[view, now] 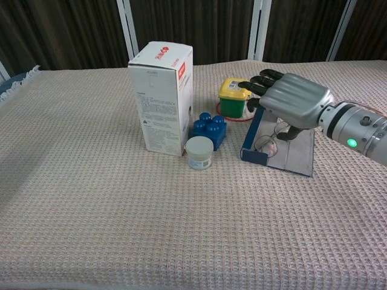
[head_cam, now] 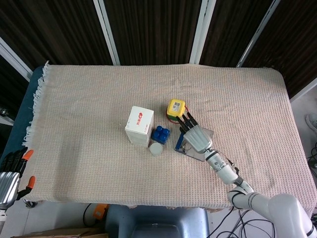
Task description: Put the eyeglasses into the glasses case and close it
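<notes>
The glasses case (view: 290, 158) lies open right of centre, its blue wall (head_cam: 178, 142) upright on the left side. Thin-rimmed eyeglasses (view: 268, 144) sit low inside it, against that wall. My right hand (view: 293, 103) hovers palm-down over the case, its fingers stretched toward the yellow-lidded pot. Its thumb is tucked beneath, and the frame's wire runs up to it, but it stands apart from the fingers and does not pinch the glasses. From the head view this hand (head_cam: 195, 135) covers most of the case. My left hand (head_cam: 8, 174) hangs off the table's near-left corner, holding nothing.
A white carton (view: 162, 96) stands left of the case. A blue toy brick (view: 209, 129) and a small white jar (view: 199, 152) sit between them. A green pot with a yellow lid (view: 234, 95) rests on a red ring just behind the case.
</notes>
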Motion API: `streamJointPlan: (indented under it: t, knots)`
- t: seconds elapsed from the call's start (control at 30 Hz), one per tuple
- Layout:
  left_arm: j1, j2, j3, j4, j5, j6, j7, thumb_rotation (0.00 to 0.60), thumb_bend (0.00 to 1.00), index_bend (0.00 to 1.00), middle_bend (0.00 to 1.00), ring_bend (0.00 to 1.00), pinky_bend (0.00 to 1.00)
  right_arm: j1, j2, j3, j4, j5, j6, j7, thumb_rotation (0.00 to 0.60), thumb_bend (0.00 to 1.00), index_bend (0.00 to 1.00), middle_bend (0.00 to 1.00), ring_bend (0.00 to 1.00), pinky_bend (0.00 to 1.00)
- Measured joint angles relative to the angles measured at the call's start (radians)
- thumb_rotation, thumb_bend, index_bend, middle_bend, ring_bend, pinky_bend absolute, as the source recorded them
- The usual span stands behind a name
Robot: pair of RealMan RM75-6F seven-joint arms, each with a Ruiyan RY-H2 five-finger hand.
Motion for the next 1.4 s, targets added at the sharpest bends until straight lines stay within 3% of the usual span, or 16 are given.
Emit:
streamJointPlan:
  t: [0.2,0.8,1.4]
  knots:
    - [-0.001,-0.001,0.002,-0.002,0.003,-0.003,0.001,0.600,0.45,0.00,0.00,0.00,0.03,-0.027,0.023,0.013,0.006,0.009,0.044,0.028,0.600,0.22,0.32,0.07,0.00,0.00]
    - [-0.007,-0.003,0.001,0.005,0.002,-0.010,-0.006,0.600,0.45,0.00,0.00,0.00,0.03,0.032,-0.072,0.038,0.101,0.039,-0.038,-0.007,0.600,0.22,0.36,0.07,0.00,0.00]
    - [-0.003,0.005,-0.001,0.004,0.001,-0.003,-0.022,0.600,0.45,0.00,0.00,0.00,0.03,0.085,-0.160,0.066,0.170,0.052,-0.045,0.007,0.600,0.22,0.61,0.07,0.00,0.00]
